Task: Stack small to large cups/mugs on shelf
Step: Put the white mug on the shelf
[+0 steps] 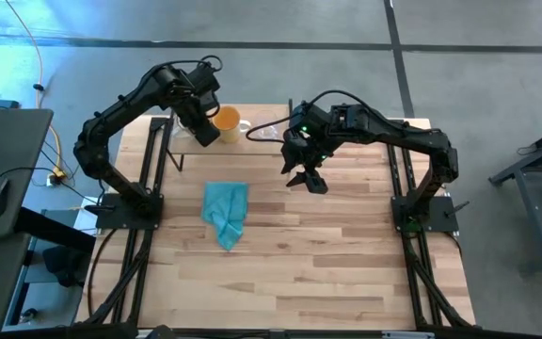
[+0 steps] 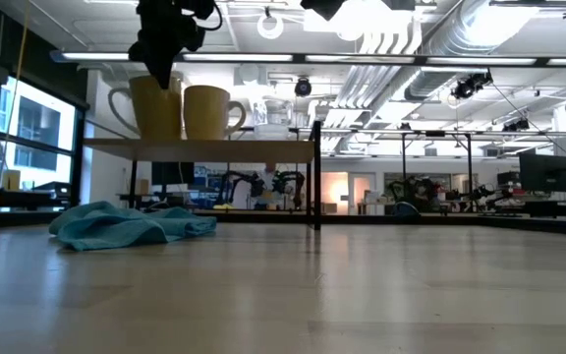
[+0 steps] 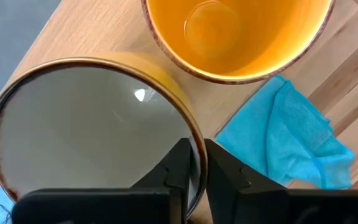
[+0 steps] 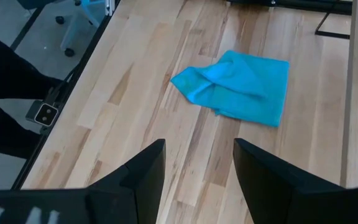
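On the shelf [image 2: 199, 147] stand the large cream mug [image 2: 155, 106], the orange mug [image 2: 207, 111] beside it and the small glass cup [image 2: 273, 113], each on its base. From above, my left gripper [image 1: 202, 127] is shut on the cream mug [image 3: 86, 124]; the orange mug [image 3: 235, 37] is just beyond it. My right gripper [image 1: 307, 179] hangs open over the tabletop in front of the shelf, touching nothing, and its wrist view looks at the teal cloth [image 4: 235, 84]. My left gripper [image 3: 196, 163] pinches the cream mug's rim [image 3: 194, 140], on the side toward the teal cloth, one finger inside the mug and one outside. The fingers come from above, pointing down. In the low view the mug stands upright with its base on the shelf.
A crumpled teal cloth [image 1: 226, 212] lies on the plank tabletop in front of the shelf. The shelf's black legs [image 2: 315, 177] stand at its corners. Bare plank tabletop [image 1: 346, 254] stretches toward the near edge and to the right.
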You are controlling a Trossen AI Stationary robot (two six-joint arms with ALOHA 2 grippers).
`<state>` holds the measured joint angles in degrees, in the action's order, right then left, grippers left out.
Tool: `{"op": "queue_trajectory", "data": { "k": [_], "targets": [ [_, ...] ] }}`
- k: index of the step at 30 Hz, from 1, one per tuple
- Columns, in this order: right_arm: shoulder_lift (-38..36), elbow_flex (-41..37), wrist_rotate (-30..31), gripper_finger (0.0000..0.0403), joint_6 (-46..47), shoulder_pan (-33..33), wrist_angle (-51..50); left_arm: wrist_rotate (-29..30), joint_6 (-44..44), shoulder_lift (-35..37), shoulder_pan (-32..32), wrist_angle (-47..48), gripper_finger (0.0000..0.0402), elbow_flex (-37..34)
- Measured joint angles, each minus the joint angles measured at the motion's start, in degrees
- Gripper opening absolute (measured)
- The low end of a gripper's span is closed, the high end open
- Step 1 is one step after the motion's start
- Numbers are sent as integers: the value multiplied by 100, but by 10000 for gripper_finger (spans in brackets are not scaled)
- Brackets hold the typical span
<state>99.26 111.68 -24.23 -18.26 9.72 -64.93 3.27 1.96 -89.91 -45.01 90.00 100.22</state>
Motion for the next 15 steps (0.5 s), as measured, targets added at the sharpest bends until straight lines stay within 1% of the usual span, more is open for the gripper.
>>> {"op": "queue_trajectory", "data": {
  "k": [15],
  "targets": [
    [0,0,-136,181,-22,0,-17,17,4,-1,0,2,32,0]
  ]
}}
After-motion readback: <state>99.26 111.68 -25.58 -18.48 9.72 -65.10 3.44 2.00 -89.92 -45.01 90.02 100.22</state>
